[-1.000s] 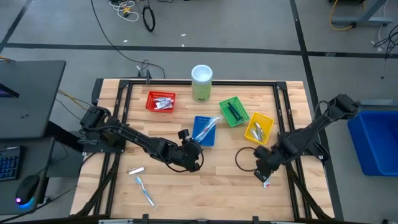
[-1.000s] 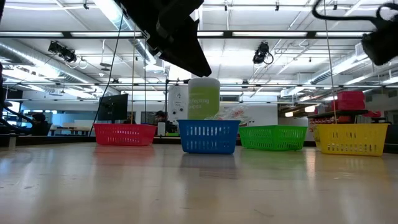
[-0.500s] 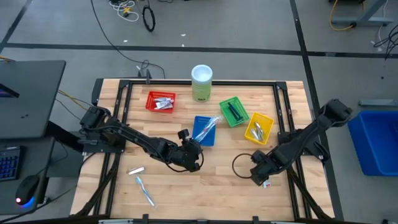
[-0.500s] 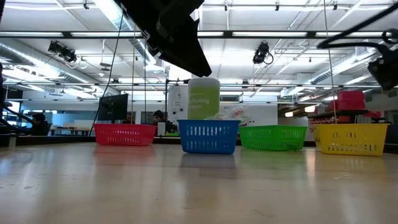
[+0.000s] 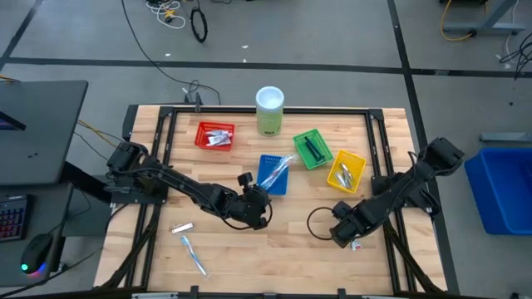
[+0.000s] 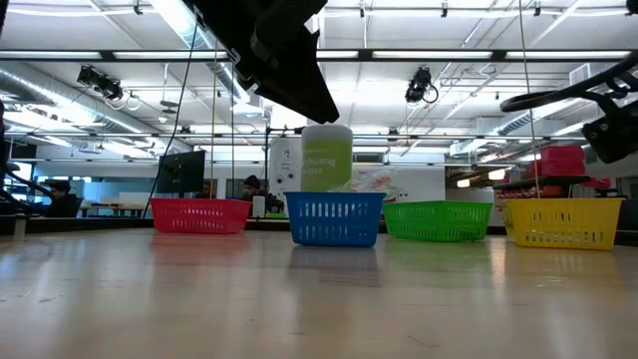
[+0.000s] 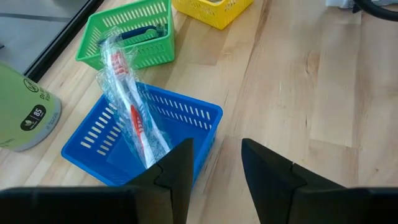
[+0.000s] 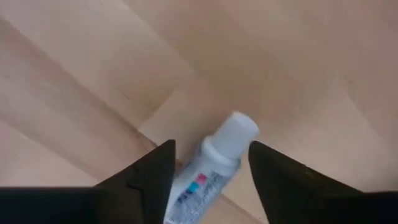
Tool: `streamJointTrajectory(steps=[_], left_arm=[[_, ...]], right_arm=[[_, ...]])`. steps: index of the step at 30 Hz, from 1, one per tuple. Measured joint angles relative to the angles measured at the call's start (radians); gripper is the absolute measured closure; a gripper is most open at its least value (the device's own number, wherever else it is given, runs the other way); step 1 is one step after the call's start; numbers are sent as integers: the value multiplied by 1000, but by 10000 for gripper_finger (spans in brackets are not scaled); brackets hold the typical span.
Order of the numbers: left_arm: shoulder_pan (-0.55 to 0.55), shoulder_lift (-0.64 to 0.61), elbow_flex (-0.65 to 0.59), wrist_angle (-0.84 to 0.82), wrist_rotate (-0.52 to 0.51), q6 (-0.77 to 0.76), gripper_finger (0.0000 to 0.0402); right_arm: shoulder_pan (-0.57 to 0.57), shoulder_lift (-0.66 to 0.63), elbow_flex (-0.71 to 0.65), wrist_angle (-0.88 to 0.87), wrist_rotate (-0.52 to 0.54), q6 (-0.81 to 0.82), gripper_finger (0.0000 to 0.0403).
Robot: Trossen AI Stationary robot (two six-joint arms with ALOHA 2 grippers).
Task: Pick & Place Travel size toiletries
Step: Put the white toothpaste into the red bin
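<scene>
Three baskets past the blue basket (image 5: 272,173), right gripper (image 8: 208,163) spread wide astride one white tube (image 8: 214,167) on bare wood, left gripper (image 7: 214,163) parted beside one bagged toothbrush (image 7: 132,112).

Two dark, jointed, cabled arms

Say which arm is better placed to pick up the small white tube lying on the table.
The right: its gripper is open directly over the white tube, fingers either side. The left gripper waits open by the blue basket.
</scene>
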Motion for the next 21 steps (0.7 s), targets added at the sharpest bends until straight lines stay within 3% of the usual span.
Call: streamJointTrajectory(steps=[11, 21], left_arm=[[0, 0, 0, 0, 0, -20, 260], [0, 0, 0, 1, 0, -25, 260]], right_arm=[[-12, 0, 0, 46, -10, -25, 299], [-16, -11, 0, 181, 6, -104, 310]])
